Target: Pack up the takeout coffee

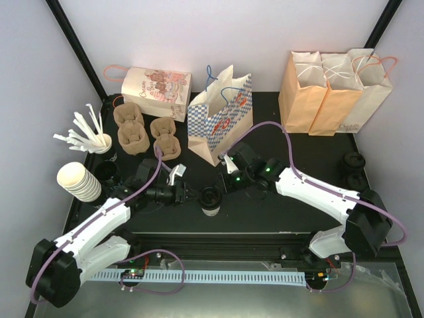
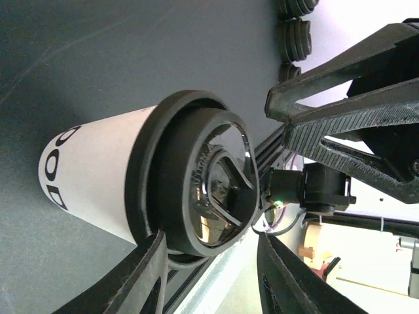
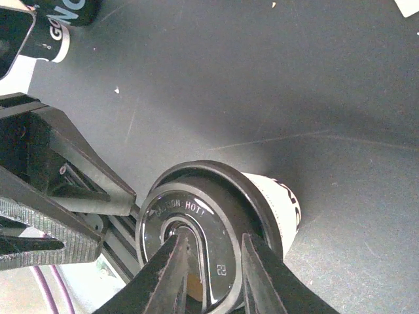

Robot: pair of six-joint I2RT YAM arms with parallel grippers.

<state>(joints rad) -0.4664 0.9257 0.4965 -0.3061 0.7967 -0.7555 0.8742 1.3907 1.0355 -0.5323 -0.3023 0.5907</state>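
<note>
One takeout coffee (image 1: 211, 199), a white paper cup with black printing and a black lid, stands on the black table between the two arms. In the left wrist view the coffee (image 2: 98, 176) fills the middle. In the right wrist view the coffee (image 3: 278, 209) shows its lid reading "CAUTION HOT!". My left gripper (image 1: 192, 195) is open just left of the cup. Its fingers (image 2: 154, 275) are spread wide, one under the lid's rim. My right gripper (image 1: 224, 182) hovers over the cup from the back right, part open, with its fingertips (image 3: 258, 268) above the lid and nothing between them.
A blue checkered bag (image 1: 222, 119) stands open behind the cup. A white printed bag (image 1: 156, 89) and brown pulp carriers (image 1: 142, 129) are at the back left, and tan bags (image 1: 334, 89) at the back right. Plain white cups (image 1: 79, 180) are stacked at the left, black lids (image 1: 353, 165) at the right.
</note>
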